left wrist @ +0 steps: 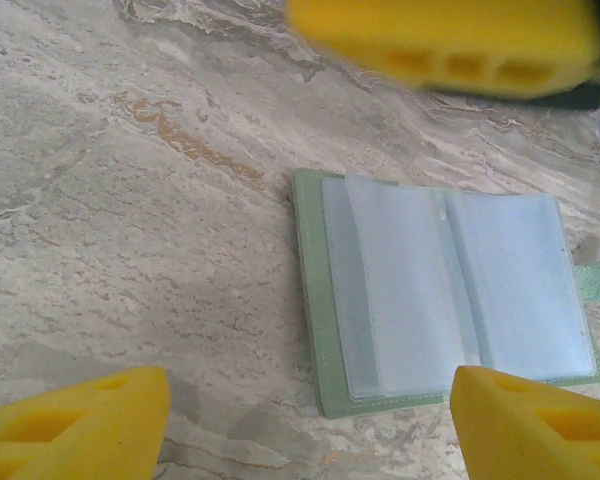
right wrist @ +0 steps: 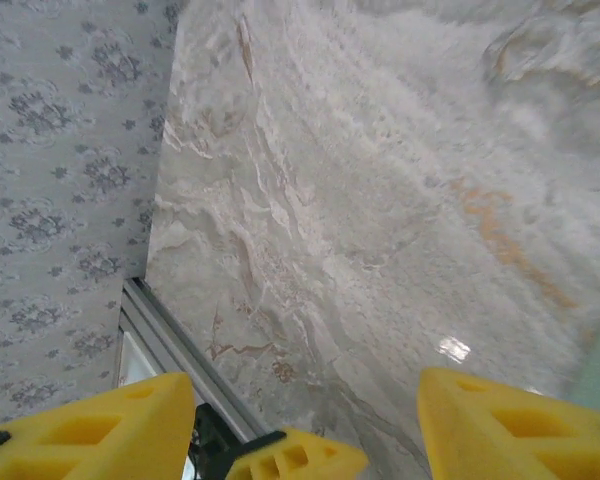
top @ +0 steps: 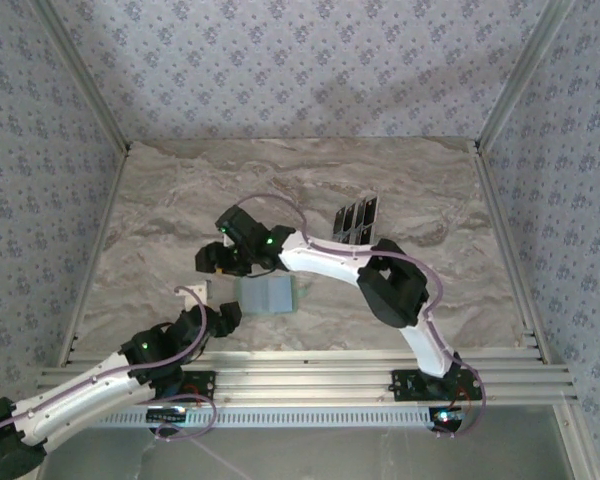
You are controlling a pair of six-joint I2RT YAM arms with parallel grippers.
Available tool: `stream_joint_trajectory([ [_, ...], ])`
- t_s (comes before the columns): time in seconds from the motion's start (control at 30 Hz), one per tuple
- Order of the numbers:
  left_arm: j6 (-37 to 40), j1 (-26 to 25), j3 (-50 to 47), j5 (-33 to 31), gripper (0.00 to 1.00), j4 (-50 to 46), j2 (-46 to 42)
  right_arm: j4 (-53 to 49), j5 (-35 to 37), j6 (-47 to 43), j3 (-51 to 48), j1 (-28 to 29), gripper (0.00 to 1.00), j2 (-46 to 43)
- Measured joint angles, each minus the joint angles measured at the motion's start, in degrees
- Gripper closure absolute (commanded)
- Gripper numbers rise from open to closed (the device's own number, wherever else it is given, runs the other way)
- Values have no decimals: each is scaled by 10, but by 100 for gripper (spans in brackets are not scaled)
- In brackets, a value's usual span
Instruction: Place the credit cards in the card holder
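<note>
Cards (top: 356,218), seemingly three; one card holder (top: 267,295), lying open.

no readable text, labels, brands or numbers anywhere

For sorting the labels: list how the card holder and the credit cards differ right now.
The card holder is pale green with clear bluish sleeves; the credit cards are dark. The card holder lies spread open towards the near edge; the credit cards sit in a row farther back. Both are flat rectangles lying on the table.
</note>
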Motion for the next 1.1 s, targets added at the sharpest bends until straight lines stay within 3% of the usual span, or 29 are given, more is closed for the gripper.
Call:
stream_joint_trajectory([
  [0.23,1,16,31,3,16,11,104,-44,53,-30,-151,-69,37,-153],
  [0.47,14,36,104,7,0,37,240,-70,109,-47,-251,-113,37,-183],
  [0.73,25,78,188,21,0,41,341,-82,145,-61,-293,-128,37,-171],
  [1.1,40,85,226,50,0,44,409,-78,165,-69,-372,-181,37,-215],
])
